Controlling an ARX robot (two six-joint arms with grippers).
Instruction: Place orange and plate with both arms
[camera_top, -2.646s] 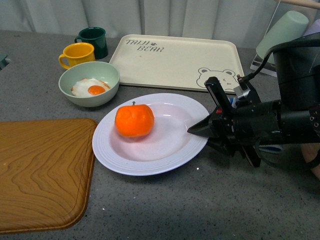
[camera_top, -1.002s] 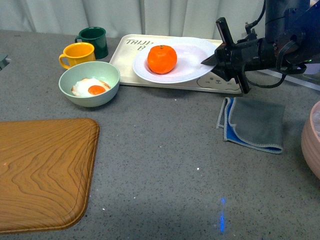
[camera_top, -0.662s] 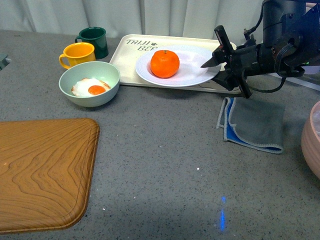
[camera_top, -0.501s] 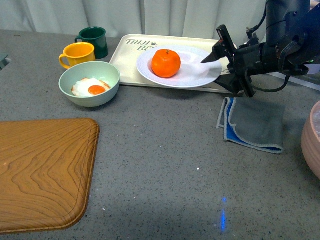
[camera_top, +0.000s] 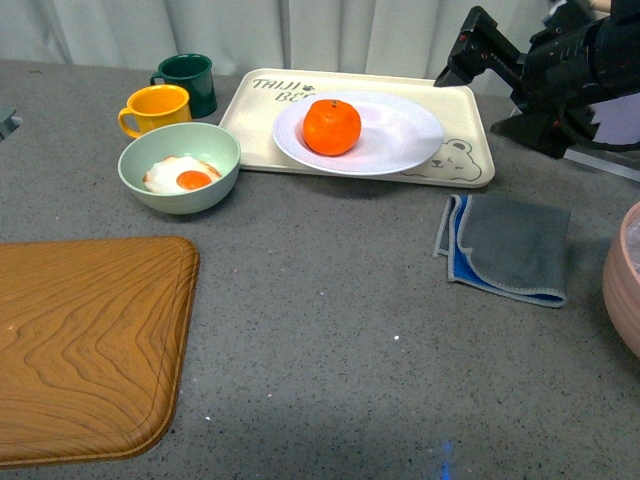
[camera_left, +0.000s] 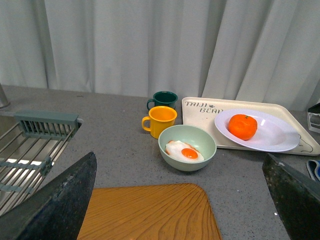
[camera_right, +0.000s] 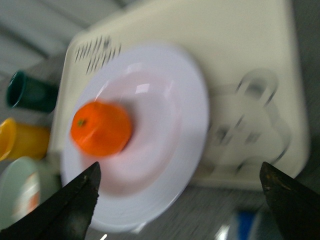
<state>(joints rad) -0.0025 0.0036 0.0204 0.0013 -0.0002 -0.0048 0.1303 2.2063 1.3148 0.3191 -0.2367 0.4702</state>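
Now the plate (camera_top: 360, 133) sits flat on the cream tray (camera_top: 300, 105) at the back of the counter (camera_top: 320, 330), and the orange (camera_top: 332, 126) rests in the plate's dip, a bit to the side nearer the mugs. The right end effector (camera_top: 500, 85) is up in the air beside the tray's far corner, open wide and holding nothing, and it is not touching the plate. The left end effector (camera_left: 180, 200) is also spread apart and empty, far from the plate.

What could go wrong? The front edge of the plate hangs a little past the tray's front rim, so a bump from the right arm could tip or slide it. A knock could also make the orange roll in the dip, since it is round and nothing holds it. The gray cloth (camera_top: 505, 247) lies just below the arm and could get snagged if the arm drops low.

The orange has no real long side. Its little green stem points up. The plate is round too and faces up, level.
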